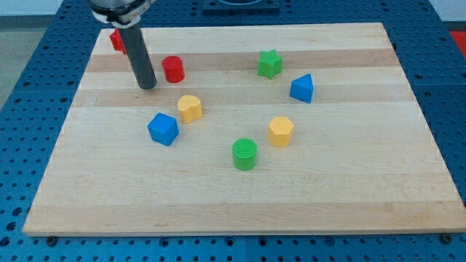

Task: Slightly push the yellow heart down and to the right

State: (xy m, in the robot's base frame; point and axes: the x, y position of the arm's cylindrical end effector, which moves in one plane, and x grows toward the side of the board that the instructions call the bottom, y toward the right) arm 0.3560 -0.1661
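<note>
"What's the board (240, 196) resting on?"

"A blue bench (44, 44), studded all over with rows of small holes. It shows on every side of the pale wood."

"And the light?"

"Even and bright, soft shadows only. The wood grain runs across in long strips, one darker band near the view's top."

No readable text, labels, brands, numbers or signs anywhere in view. Wooden board (240, 196): bare grain only. Blocks: plain coloured faces, no markings that I can make out at this size. Rod: dark, unmarked. Blue perforated surface (44, 65) around the board: holes only, no print.
</note>
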